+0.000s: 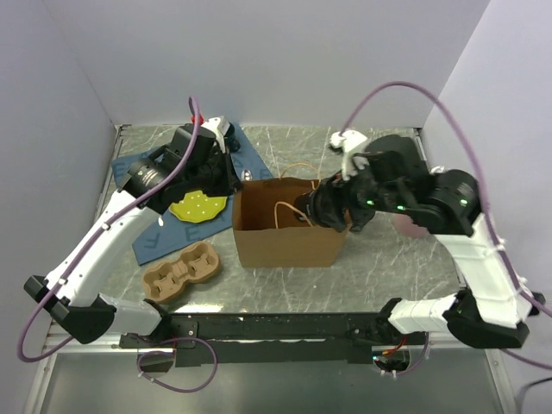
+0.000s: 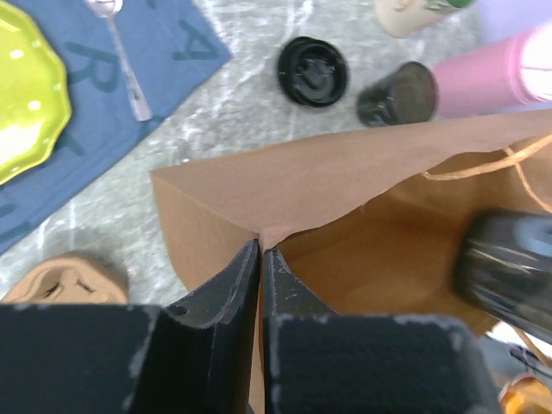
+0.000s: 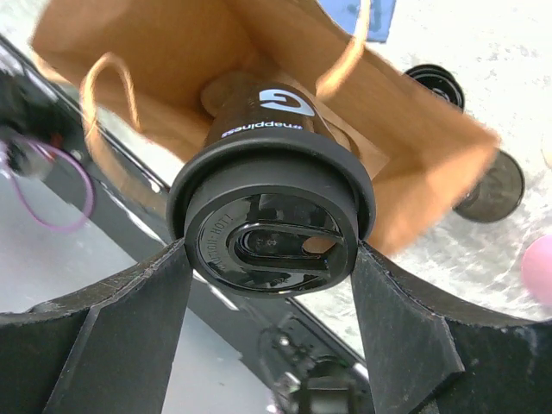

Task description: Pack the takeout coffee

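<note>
Between jaws of right claw [image 3: 272,278]: takeout coffee [image 3: 269,194], over paper bag [image 3: 423,142].

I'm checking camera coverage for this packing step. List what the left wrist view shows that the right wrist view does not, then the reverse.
Only the left wrist: the left gripper pinching the brown paper bag at its rim, the yellow-green plate and the spoon. Only the right wrist: the right gripper clamped on the takeout coffee, with its black lid facing the camera and white print on its side. Both: the bag, the coffee at the bag's opening, and the marbled table.
</note>
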Action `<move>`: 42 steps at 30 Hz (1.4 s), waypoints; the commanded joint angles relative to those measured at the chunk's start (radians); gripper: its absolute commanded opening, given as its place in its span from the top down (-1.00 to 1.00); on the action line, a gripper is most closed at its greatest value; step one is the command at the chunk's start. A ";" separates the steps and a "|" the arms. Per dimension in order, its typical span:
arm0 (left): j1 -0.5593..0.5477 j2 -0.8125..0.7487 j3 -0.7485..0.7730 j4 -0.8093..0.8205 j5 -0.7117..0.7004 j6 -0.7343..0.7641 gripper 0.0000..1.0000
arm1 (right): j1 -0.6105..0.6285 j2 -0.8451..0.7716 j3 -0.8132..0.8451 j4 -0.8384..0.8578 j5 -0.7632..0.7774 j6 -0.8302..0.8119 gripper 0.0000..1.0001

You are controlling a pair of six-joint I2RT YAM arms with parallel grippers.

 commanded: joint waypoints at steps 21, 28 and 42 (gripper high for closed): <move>0.003 -0.231 -0.125 0.053 0.015 0.009 -0.04 | 0.415 0.017 -0.185 0.044 0.367 0.075 -0.04; 0.003 -0.322 -0.192 0.023 0.062 -0.021 -0.11 | 0.503 0.049 -0.182 0.016 0.433 0.146 -0.04; 0.003 -0.371 -0.356 0.201 0.195 -0.060 0.12 | 0.569 0.070 -0.165 -0.014 0.493 0.159 -0.03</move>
